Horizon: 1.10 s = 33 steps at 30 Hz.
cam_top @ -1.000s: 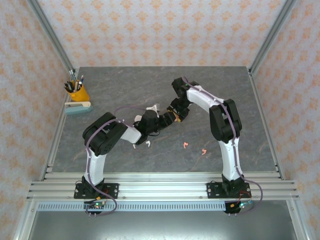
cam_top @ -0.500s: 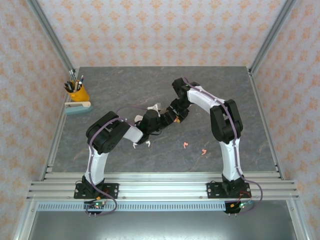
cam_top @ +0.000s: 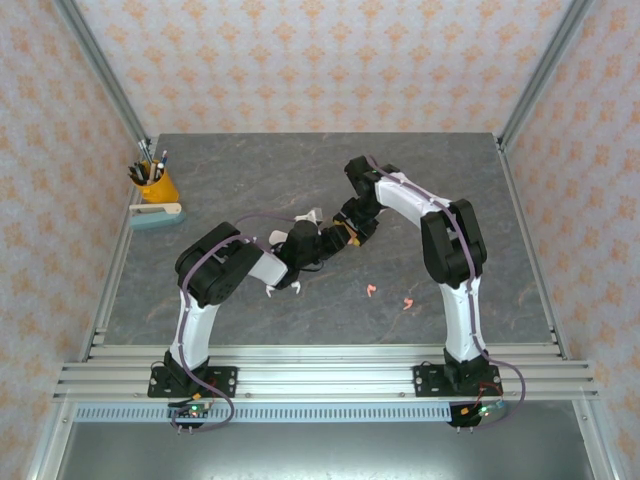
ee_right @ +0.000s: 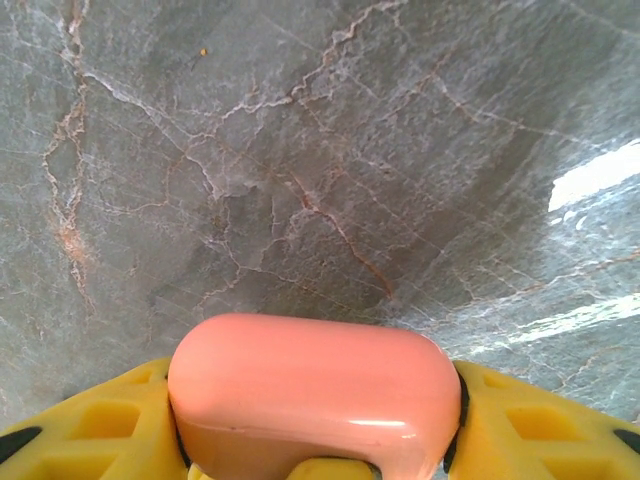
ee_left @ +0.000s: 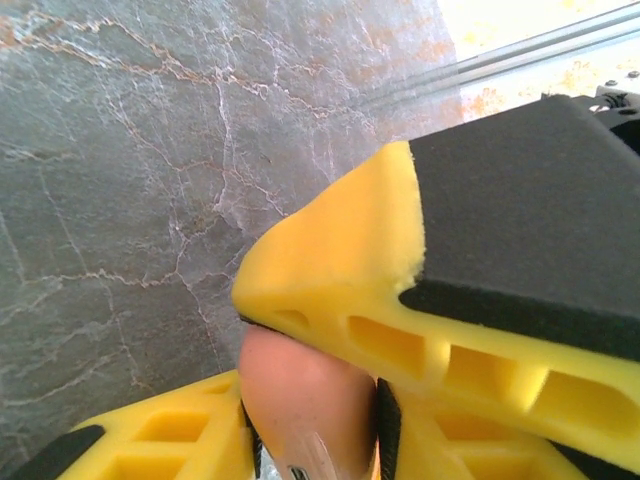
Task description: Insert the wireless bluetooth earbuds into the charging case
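A salmon-pink charging case (ee_right: 315, 385) sits lengthwise between the yellow fingers of my right gripper (ee_right: 315, 420), which is shut on it above the table. My left gripper (ee_left: 312, 425) meets it from the opposite side, and its pads press one end of the same case (ee_left: 300, 385). A right-gripper finger (ee_left: 350, 260) crosses above. Both grippers meet mid-table, the left (cam_top: 338, 241) against the right (cam_top: 353, 231). Two pink earbuds (cam_top: 371, 291) (cam_top: 407, 304) lie in front of them. Two white earbuds (cam_top: 283, 290) lie by the left arm.
A white case (cam_top: 310, 215) lies just to the left of the left wrist. A yellow pen cup (cam_top: 155, 186) and a pale flat box (cam_top: 157, 215) stand at the far left. Metal rails run along the table's near edge (cam_top: 320, 370).
The left gripper's jaws have narrowed onto the pink case, and the left arm has edged right toward the right gripper. The right arm has held still.
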Motion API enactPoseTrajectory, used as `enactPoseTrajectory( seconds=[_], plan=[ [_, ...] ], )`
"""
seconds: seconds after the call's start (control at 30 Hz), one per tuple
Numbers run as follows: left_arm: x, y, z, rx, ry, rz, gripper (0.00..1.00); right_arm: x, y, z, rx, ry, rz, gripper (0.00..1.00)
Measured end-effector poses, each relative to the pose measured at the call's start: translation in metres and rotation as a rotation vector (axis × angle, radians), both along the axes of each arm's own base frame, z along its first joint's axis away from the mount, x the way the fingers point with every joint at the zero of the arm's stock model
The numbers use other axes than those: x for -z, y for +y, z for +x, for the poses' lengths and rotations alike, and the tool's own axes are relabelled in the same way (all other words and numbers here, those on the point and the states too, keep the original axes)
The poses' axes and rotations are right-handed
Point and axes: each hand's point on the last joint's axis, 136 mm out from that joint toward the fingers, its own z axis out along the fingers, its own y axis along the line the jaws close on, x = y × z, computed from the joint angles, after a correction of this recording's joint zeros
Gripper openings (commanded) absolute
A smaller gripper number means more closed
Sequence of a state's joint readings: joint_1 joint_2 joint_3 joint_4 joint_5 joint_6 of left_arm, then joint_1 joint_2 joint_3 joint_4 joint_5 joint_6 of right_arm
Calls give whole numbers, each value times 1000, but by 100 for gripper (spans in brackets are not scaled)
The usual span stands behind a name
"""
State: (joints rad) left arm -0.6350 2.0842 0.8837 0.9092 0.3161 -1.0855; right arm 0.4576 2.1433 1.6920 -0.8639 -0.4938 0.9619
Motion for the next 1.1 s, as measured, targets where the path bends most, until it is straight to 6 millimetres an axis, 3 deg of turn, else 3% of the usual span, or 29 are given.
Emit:
enactPoseTrajectory(
  seconds=[0.2,0.43,0.57,0.67,0.77,0.87,1.0,1.1],
  plan=[
    [-2,-1,2,-10,7,-14,21,-2,-1,4,7,-13,7,56],
    [-6,-3,4,-2,-5,-19,17,-10,-4,11,22,-24,23,78],
    [-9,-2,3,6,-11,-7,16,-29,-13,30,54,-68,59,81],
    [-14,-3,-4,42,-9,15,15,-52,-31,54,94,-154,97,80],
    [-29,-3,-10,88,-26,27,15,-78,-51,71,97,-258,120,80],
    [-53,4,-11,134,-57,30,14,-102,-64,75,48,-371,132,79],
    [-88,26,-8,182,-110,33,11,-118,-59,57,-71,-485,175,78],
    [-105,40,-7,224,-127,51,11,-113,-51,41,-139,-526,219,77]
  ],
)
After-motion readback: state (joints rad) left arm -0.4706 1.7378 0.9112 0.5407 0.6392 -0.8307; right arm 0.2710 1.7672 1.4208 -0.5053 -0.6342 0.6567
